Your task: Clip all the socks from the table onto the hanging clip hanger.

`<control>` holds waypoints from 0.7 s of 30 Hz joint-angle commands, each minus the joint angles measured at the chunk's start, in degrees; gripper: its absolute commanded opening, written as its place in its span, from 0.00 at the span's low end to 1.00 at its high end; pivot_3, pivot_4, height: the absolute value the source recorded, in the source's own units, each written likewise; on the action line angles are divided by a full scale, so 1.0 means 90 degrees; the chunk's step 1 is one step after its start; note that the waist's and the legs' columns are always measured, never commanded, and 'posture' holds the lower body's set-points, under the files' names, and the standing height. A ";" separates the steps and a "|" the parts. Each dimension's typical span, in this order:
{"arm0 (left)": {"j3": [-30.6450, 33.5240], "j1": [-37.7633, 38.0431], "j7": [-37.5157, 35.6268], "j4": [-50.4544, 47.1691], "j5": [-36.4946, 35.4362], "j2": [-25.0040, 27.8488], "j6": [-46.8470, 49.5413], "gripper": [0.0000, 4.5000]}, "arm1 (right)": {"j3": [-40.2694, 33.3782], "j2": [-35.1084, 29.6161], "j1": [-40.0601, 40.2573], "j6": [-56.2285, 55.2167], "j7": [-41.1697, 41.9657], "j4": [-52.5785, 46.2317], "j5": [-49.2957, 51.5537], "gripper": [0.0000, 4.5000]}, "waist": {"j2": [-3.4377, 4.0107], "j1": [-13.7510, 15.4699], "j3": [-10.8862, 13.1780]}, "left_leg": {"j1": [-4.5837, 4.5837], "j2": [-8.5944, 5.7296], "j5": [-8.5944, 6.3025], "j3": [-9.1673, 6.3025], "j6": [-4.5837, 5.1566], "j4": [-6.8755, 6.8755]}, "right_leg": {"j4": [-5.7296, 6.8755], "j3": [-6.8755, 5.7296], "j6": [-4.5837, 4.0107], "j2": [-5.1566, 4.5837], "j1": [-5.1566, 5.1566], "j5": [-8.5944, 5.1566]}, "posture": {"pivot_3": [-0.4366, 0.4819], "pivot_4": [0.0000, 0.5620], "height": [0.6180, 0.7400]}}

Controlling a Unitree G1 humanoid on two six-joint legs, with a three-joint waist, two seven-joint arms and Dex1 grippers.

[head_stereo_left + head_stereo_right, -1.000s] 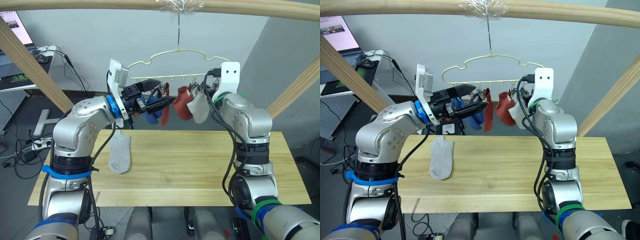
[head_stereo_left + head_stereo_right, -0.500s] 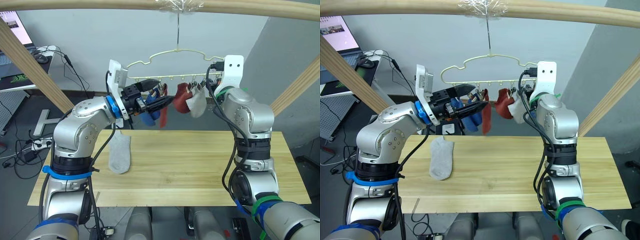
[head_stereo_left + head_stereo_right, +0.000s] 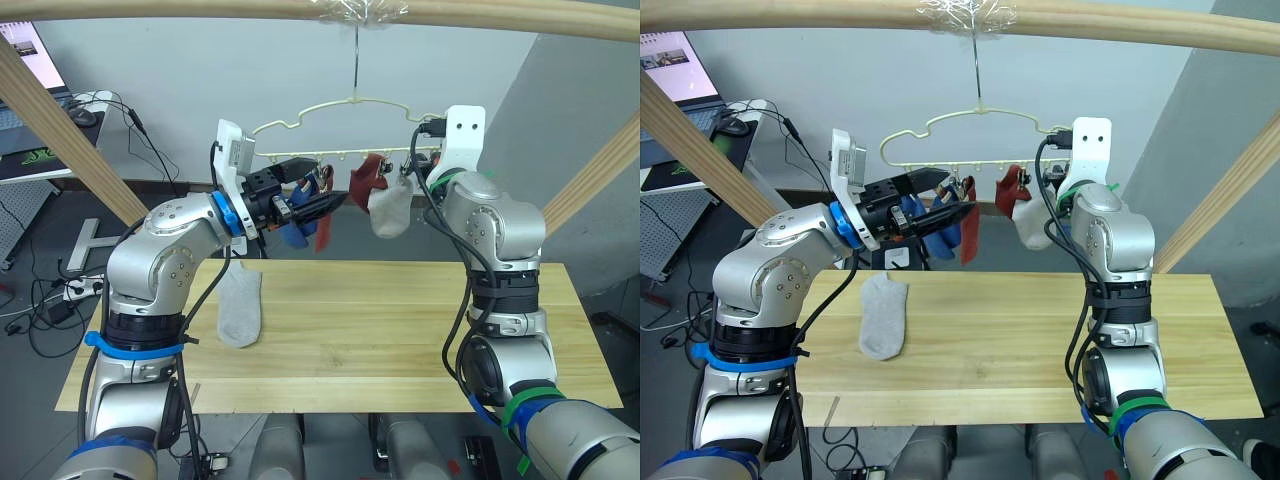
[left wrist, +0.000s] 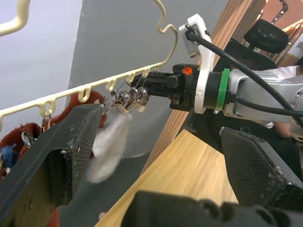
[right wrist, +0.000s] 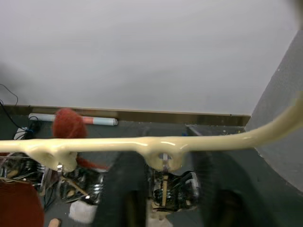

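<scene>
The pale yellow clip hanger [image 3: 355,99] hangs by its hook above the table [image 3: 400,330]. Clipped to it are two blue socks [image 3: 293,235], two rust red socks [image 3: 324,218] [image 3: 362,178] and a light grey sock [image 3: 388,212]. Another grey sock [image 3: 240,305] lies flat on the table's left part. My left gripper [image 3: 328,183] is open, in front of the left-hand hung socks, holding nothing. My right gripper [image 3: 412,172] is at the hanger's right end, where a small metal clip [image 5: 163,187] hangs from the wire straight ahead of it.
A thick wooden pole [image 3: 200,10] runs overhead, with slanted wooden struts at the left [image 3: 60,130] and right [image 3: 590,180]. A desk with a laptop [image 3: 20,60] and cables stands behind on the left. The table's middle and right are bare wood.
My right gripper has risen a little at the hanger's right end. The right-hand red sock and the grey sock have swung up and to the left. The left arm has stayed put.
</scene>
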 commanded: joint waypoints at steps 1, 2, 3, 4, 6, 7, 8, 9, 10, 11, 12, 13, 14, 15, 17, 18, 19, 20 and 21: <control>0.0062 0.0002 -0.0006 -0.0203 0.0025 0.0042 -0.0115 1.00 | -0.0063 -0.0033 -0.0141 -0.0124 -0.0016 -0.0123 0.0014 0.01 | 0.0000 0.0001 0.0000 | 0.0000 0.0000 0.0000 0.0000 0.0000 0.0000 | 0.0000 0.0000 0.0000 0.0000 0.0000 0.0000 | 0.61 0.43 1.00; 0.0061 0.0010 -0.0007 -0.0195 0.0030 0.0048 -0.0118 1.00 | -0.0065 -0.0036 -0.0137 -0.0125 -0.0020 -0.0123 0.0012 0.00 | 0.0000 0.0002 0.0000 | 0.0000 0.0000 0.0000 0.0000 0.0000 0.0000 | 0.0000 0.0000 0.0000 0.0000 0.0000 0.0000 | 0.61 0.43 1.00; 0.0059 0.0020 -0.0003 -0.0190 0.0038 0.0055 -0.0114 1.00 | -0.0066 -0.0040 -0.0134 -0.0125 -0.0024 -0.0125 0.0010 0.00 | 0.0000 0.0001 0.0000 | 0.0000 0.0000 0.0000 0.0000 0.0000 0.0000 | 0.0000 0.0000 0.0000 0.0000 0.0001 0.0000 | 0.61 0.43 1.00; 0.0054 0.0035 0.0003 -0.0187 0.0049 0.0064 -0.0109 1.00 | -0.0069 -0.0043 -0.0133 -0.0125 -0.0027 -0.0126 0.0008 0.00 | 0.0000 0.0001 0.0000 | 0.0000 0.0000 0.0000 0.0000 0.0000 0.0000 | 0.0000 0.0000 0.0000 0.0000 0.0001 0.0000 | 0.61 0.43 1.00; 0.0032 0.0110 0.0055 -0.0195 0.0066 0.0097 0.0001 1.00 | -0.0075 -0.0053 -0.0130 -0.0128 -0.0028 -0.0124 0.0005 0.00 | 0.0000 0.0001 0.0000 | 0.0000 0.0000 0.0000 0.0000 0.0000 0.0000 | 0.0000 0.0000 0.0000 0.0000 0.0001 0.0000 | 0.61 0.43 1.00; 0.0030 0.0142 0.0078 -0.0196 0.0063 0.0112 0.0053 1.00 | -0.0076 -0.0053 -0.0132 -0.0129 -0.0031 -0.0123 0.0004 0.00 | 0.0000 0.0001 0.0000 | 0.0000 0.0000 0.0000 0.0000 0.0000 0.0000 | 0.0000 0.0000 0.0000 0.0000 0.0001 0.0000 | 0.61 0.43 1.00; 0.0009 0.0209 0.0111 -0.0182 0.0099 0.0161 0.0123 1.00 | -0.0076 -0.0054 -0.0131 -0.0127 -0.0031 -0.0125 0.0004 0.00 | 0.0000 0.0000 0.0000 | 0.0000 0.0000 0.0000 0.0000 0.0000 0.0000 | 0.0000 0.0000 0.0000 0.0000 0.0001 0.0000 | 0.61 0.43 1.00; -0.0023 0.0283 0.0136 -0.0158 0.0154 0.0223 0.0186 1.00 | -0.0075 -0.0057 -0.0128 -0.0122 -0.0028 -0.0132 0.0005 0.00 | 0.0000 0.0000 0.0000 | 0.0000 0.0000 0.0000 0.0000 0.0000 0.0000 | 0.0000 0.0000 0.0000 0.0000 0.0001 0.0000 | 0.61 0.43 1.00; -0.0086 0.0406 0.0175 -0.0089 0.0300 0.0329 0.0234 1.00 | -0.0073 -0.0058 -0.0120 -0.0102 -0.0023 -0.0146 0.0009 0.00 | 0.0000 -0.0001 0.0000 | 0.0000 0.0000 0.0000 0.0000 0.0000 0.0000 | 0.0000 0.0000 0.0000 0.0000 0.0000 0.0000 | 0.61 0.44 1.00; -0.0132 0.0515 0.0238 -0.0024 0.0441 0.0409 0.0252 1.00 | -0.0072 -0.0060 -0.0114 -0.0081 -0.0017 -0.0160 0.0014 0.00 | 0.0000 -0.0003 0.0000 | 0.0000 0.0000 0.0000 0.0000 0.0000 0.0000 | 0.0000 0.0000 0.0000 0.0000 0.0000 0.0000 | 0.61 0.44 1.00; -0.0169 0.0664 0.0280 0.0110 0.0576 0.0518 0.0288 1.00 | -0.0071 -0.0055 -0.0107 -0.0065 -0.0017 -0.0177 0.0019 0.00 | 0.0001 -0.0002 0.0000 | 0.0001 0.0000 0.0000 0.0000 0.0000 -0.0001 | 0.0000 0.0002 0.0000 0.0000 0.0000 0.0000 | 0.61 0.44 1.00; -0.0210 0.0827 0.0303 0.0263 0.0760 0.0625 0.0217 1.00 | -0.0071 -0.0048 -0.0099 -0.0049 -0.0017 -0.0198 0.0025 0.00 | 0.0001 -0.0004 0.0000 | 0.0001 0.0000 0.0000 0.0000 0.0000 -0.0001 | 0.0001 0.0001 0.0000 0.0000 0.0000 0.0000 | 0.61 0.44 1.00; -0.0251 0.0989 0.0293 0.0426 0.0958 0.0720 0.0060 1.00 | -0.0071 -0.0040 -0.0091 -0.0034 -0.0016 -0.0222 0.0033 0.00 | 0.0001 -0.0006 0.0001 | 0.0002 0.0001 0.0000 0.0000 0.0000 -0.0001 | 0.0001 0.0001 0.0000 0.0000 0.0000 0.0000 | 0.61 0.44 1.00; -0.0291 0.1137 0.0287 0.0585 0.1143 0.0817 -0.0076 1.00 | -0.0069 -0.0030 -0.0086 -0.0020 -0.0017 -0.0245 0.0041 0.00 | 0.0001 -0.0007 0.0001 | 0.0003 0.0001 0.0000 0.0001 0.0000 -0.0003 | 0.0001 0.0002 0.0000 0.0000 -0.0001 0.0000 | 0.61 0.44 1.00; -0.0326 0.1371 0.0369 0.1019 0.1537 0.0945 -0.0414 1.00 | -0.0065 -0.0005 -0.0070 0.0014 -0.0020 -0.0295 0.0054 0.00 | 0.0003 0.0001 0.0002 | 0.0003 0.0001 0.0000 0.0001 0.0000 -0.0008 | 0.0001 0.0001 -0.0001 0.0000 -0.0003 0.0000 | 0.62 0.44 1.00; -0.0345 0.1448 0.0418 0.1259 0.1729 0.0996 -0.0573 1.00 | -0.0063 0.0006 -0.0063 0.0029 -0.0020 -0.0316 0.0059 0.00 | 0.0004 0.0005 0.0002 | 0.0003 0.0001 0.0000 0.0001 0.0000 -0.0010 | 0.0001 0.0001 -0.0001 0.0000 -0.0004 -0.0001 | 0.62 0.44 1.00; -0.0310 0.1502 0.0508 0.1555 0.1888 0.1016 -0.0719 1.00 | -0.0063 0.0017 -0.0048 0.0049 -0.0021 -0.0349 0.0065 0.00 | 0.0004 0.0011 0.0003 | 0.0003 0.0001 0.0000 0.0001 0.0000 -0.0011 | 0.0001 0.0000 -0.0002 0.0000 -0.0006 -0.0001 | 0.62 0.44 1.00; -0.0246 0.1534 0.0518 0.1978 0.2004 0.1046 -0.0905 1.00 | -0.0062 0.0030 -0.0031 0.0075 -0.0022 -0.0388 0.0070 0.00 | 0.0005 0.0021 0.0003 | 0.0002 0.0001 0.0000 0.0001 0.0000 -0.0013 | 0.0000 -0.0001 -0.0002 0.0000 -0.0006 -0.0001 | 0.61 0.44 1.00; -0.0194 0.1540 0.0503 0.2271 0.2070 0.1054 -0.1036 1.00 | -0.0063 0.0038 -0.0021 0.0094 -0.0022 -0.0415 0.0072 0.00 | 0.0005 0.0021 0.0003 | 0.0002 0.0001 0.0000 0.0001 0.0000 -0.0013 | 0.0000 -0.0001 -0.0003 0.0000 -0.0006 -0.0001 | 0.61 0.44 1.00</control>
